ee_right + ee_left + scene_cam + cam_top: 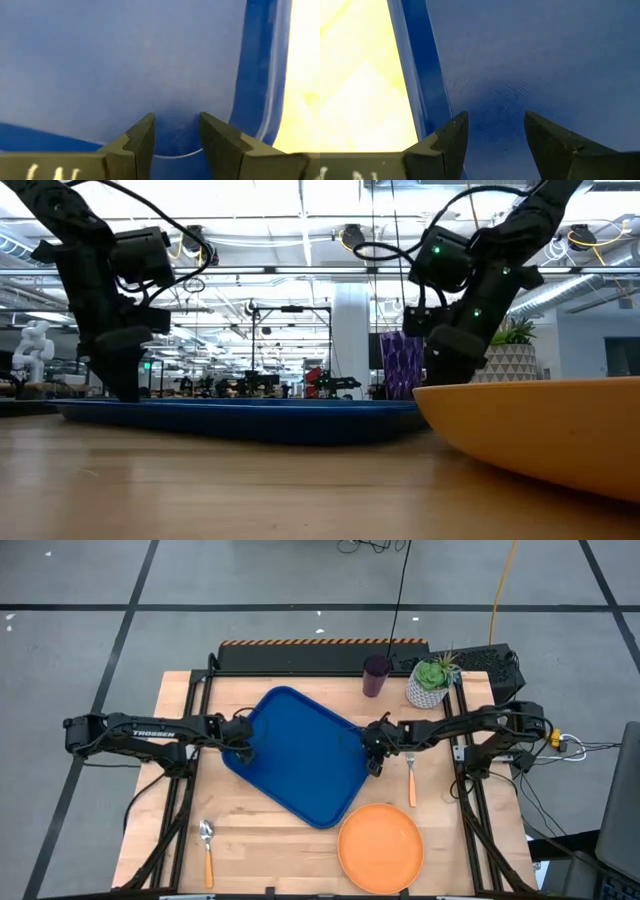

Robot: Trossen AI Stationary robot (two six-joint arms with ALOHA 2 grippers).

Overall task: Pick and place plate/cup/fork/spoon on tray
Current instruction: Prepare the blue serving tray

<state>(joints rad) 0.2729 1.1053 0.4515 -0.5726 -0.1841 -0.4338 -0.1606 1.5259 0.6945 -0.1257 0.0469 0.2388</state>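
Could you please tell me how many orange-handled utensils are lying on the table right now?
2. The spoon lies near the table's front left corner, and the fork lies right of the tray, behind the plate. Neither is on the tray, and none looks hidden.

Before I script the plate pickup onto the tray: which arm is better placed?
Probably right: the right gripper is nearer the plate, which lies on its side; the left gripper is across the tray.

A robotics lab: a pale wooden worktable (280,850) on grey taped floor, ceiling strip lights (300,205), and a white robot arm (30,345) at nine o'clock.
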